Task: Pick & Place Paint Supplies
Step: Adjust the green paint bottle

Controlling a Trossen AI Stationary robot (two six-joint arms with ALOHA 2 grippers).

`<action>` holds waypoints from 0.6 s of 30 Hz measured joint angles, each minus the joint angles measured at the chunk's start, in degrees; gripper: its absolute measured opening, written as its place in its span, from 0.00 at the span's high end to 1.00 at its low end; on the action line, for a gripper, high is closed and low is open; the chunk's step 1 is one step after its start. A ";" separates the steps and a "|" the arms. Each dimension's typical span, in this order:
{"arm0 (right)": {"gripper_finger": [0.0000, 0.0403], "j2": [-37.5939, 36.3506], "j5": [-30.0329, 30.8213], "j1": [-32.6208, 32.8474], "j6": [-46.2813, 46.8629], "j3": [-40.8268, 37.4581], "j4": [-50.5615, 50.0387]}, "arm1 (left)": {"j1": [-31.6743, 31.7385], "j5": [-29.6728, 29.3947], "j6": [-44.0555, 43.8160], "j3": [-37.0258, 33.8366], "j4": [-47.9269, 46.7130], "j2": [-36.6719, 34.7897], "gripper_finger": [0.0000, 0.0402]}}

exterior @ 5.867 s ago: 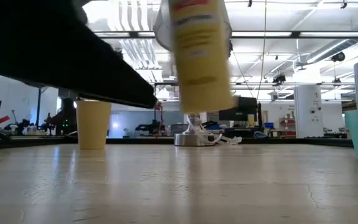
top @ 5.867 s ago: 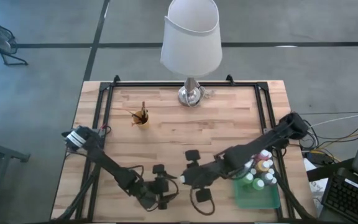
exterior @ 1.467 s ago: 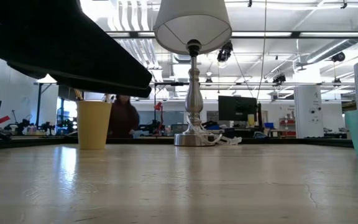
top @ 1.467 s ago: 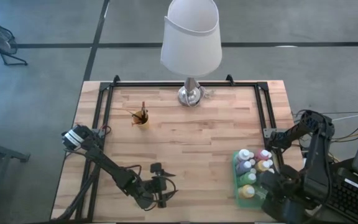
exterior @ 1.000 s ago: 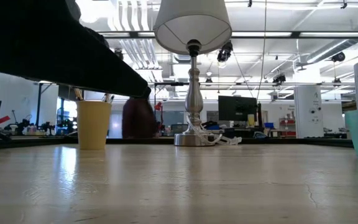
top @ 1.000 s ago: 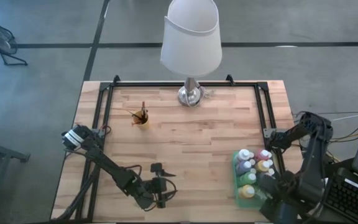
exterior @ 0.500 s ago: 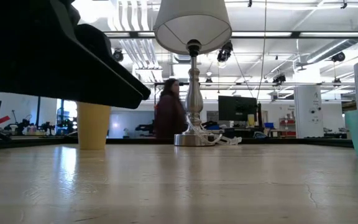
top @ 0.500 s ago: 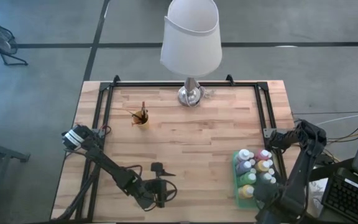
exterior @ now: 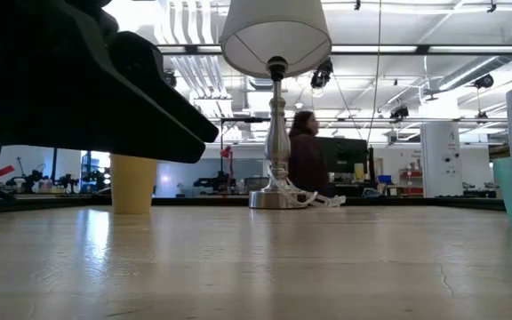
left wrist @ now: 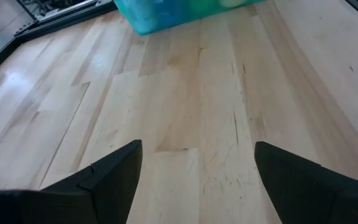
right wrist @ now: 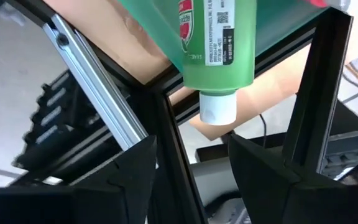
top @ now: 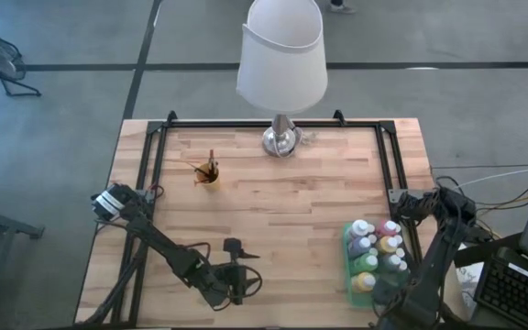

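Grey concrete floor (top: 62, 110); bright ceiling lights (exterior: 185, 27).

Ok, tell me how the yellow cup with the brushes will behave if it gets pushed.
The yellow cup stands upright and narrow, with brushes sticking out above its rim, so a push high up would probably tip it. It looks thin and light, so a low push would likely slide it over the smooth wooden table. The brushes seem loose and may shift.

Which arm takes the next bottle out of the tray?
Right. The right gripper is open at the tray, with the green bottle just ahead. The left gripper is open over bare table, farther away.
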 joint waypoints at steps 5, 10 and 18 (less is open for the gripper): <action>0.53 0.30 -0.73 0.00 -1.70 -0.72 -0.24 | 0.02 0.00 -0.13 0.00 0.00 0.00 0.22; 0.52 0.31 -0.75 0.13 -1.94 -1.96 -0.12 | 0.07 -0.01 -0.15 0.00 0.00 0.00 0.22; 0.49 0.30 -0.75 0.95 -1.65 -2.97 -0.10 | 0.11 0.00 -0.18 0.00 0.00 0.00 0.22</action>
